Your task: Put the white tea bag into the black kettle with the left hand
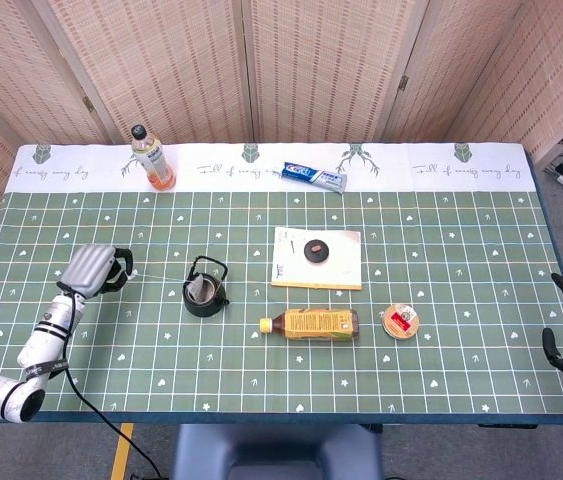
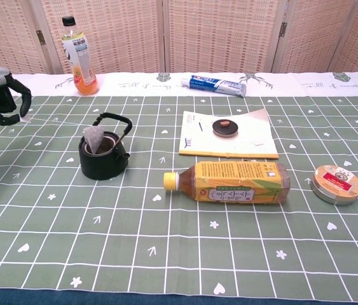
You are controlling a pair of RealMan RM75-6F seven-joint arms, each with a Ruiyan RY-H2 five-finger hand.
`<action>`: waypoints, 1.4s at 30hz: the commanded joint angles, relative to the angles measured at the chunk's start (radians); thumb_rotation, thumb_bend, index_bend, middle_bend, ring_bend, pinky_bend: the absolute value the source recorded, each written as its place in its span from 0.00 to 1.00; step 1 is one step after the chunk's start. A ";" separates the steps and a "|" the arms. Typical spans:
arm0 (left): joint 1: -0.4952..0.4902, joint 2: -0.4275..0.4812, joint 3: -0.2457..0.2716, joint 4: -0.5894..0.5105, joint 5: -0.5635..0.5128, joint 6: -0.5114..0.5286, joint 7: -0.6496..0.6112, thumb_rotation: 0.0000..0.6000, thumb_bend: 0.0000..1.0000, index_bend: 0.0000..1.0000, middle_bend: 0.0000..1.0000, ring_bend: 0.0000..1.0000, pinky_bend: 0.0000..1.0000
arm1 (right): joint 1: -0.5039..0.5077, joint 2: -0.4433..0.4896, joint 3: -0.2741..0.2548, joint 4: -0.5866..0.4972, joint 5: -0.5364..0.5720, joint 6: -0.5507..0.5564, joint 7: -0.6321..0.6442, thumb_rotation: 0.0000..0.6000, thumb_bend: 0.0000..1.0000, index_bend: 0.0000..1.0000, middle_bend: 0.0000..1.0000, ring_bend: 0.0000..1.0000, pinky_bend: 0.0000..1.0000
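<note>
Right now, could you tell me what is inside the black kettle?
The white tea bag sits in the open mouth of the black kettle, leaning on the rim with its top corner poking above it. Its lower part and the kettle's bottom are hidden by the wall.

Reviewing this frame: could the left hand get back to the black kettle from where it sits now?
Probably yes. The left hand is left of the black kettle with only bare tablecloth between them. The white tea bag already leans in the kettle's mouth.

Bright, even light; soft faint shadows; both views sharp; no glare.
</note>
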 commanded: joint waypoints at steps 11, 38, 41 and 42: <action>-0.002 0.020 -0.008 -0.052 -0.008 -0.023 -0.009 1.00 0.28 0.19 1.00 1.00 1.00 | -0.003 0.002 -0.001 0.002 -0.008 0.009 0.006 1.00 0.54 0.00 0.00 0.00 0.00; -0.146 0.265 0.030 -0.719 -0.395 -0.231 0.338 1.00 0.28 0.05 1.00 1.00 1.00 | -0.010 0.012 -0.016 -0.005 -0.048 0.033 0.031 1.00 0.54 0.00 0.00 0.00 0.00; -0.176 0.241 0.035 -0.718 -0.459 -0.207 0.394 1.00 0.28 0.06 1.00 1.00 1.00 | -0.014 0.015 -0.016 -0.002 -0.054 0.046 0.038 1.00 0.54 0.00 0.00 0.00 0.00; -0.187 0.233 0.041 -0.718 -0.475 -0.200 0.419 1.00 0.28 0.06 1.00 1.00 1.00 | -0.015 0.016 -0.016 -0.001 -0.054 0.047 0.040 1.00 0.54 0.00 0.00 0.00 0.00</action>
